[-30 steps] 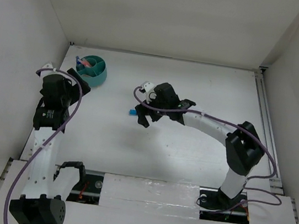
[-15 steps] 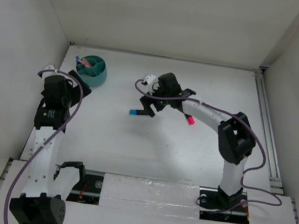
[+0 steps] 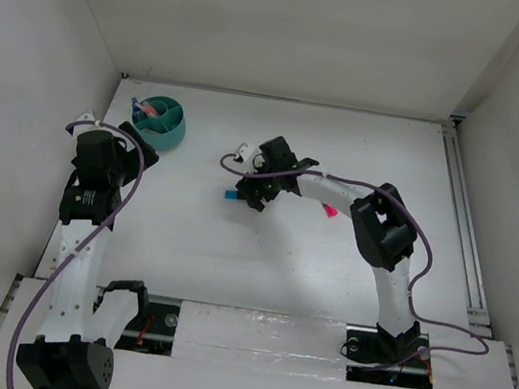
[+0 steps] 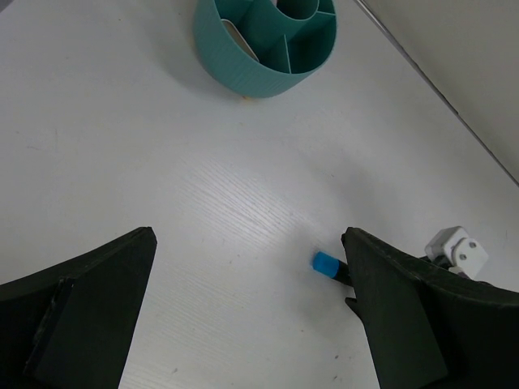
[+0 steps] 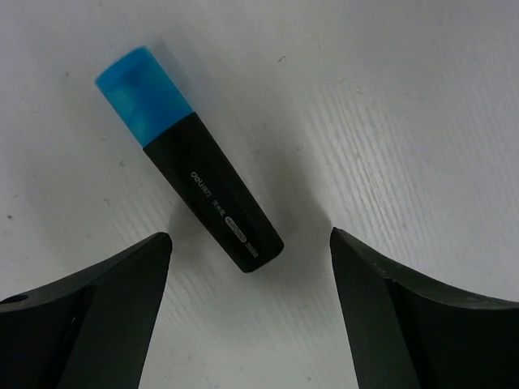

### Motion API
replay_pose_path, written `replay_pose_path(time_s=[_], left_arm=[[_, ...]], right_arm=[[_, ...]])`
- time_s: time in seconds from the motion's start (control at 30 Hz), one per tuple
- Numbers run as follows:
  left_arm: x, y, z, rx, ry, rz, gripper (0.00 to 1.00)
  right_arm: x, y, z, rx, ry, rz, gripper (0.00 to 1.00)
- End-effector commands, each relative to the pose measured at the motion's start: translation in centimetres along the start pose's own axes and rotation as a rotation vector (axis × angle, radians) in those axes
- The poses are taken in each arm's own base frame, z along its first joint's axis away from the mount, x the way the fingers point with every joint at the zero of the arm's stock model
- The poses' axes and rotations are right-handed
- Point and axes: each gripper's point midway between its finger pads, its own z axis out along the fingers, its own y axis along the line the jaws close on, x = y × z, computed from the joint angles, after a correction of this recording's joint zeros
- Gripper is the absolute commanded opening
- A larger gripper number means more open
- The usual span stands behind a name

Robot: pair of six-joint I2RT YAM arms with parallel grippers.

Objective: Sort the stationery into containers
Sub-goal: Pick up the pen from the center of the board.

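On the white table, the left gripper hangs at mid-left of the overhead view, wide open and empty. The teal tub sits above it in the upper left. The right gripper, near centre, has its jaws spread wide on either side of a blue-capped marker, which lies flat and untouched. A pink-ended marker lies to the right.
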Motion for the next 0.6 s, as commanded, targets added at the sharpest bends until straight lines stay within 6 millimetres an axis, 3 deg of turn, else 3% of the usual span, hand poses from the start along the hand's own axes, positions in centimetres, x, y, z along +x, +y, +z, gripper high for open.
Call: replay_pose_path(time_s=[0.0,0.2,0.27,0.5,0.57], left_arm=[[-0.3,-0.1,0.0,0.011,-0.013,0.013,1.00],[-0.2,-0.3,-0.1,0.019,-0.008,0.013,1.00],[-0.2,-0.3,-0.1,0.019,-0.008,0.013,1.00],[-0.2,-0.3,-0.1,0.019,-0.008,0.013,1.00],[-0.5,-0.5,-0.2,0.024,-0.016,0.013,1.00]], right_arm=[[-2.0,0.2,0.8,0.018,-0.036,-0.064,0.85],[-1.6,0.3,1.9,0.055,-0.007,-0.079,0.78],[-1.2,0.6,2.1,0.061,0.007,-0.084,0.67],[-0.2,0.7,2.1,0.065,0.039,-0.058,0.47],[0.9,1.2,2.5,0.040,0.077,-0.041,0.43]])
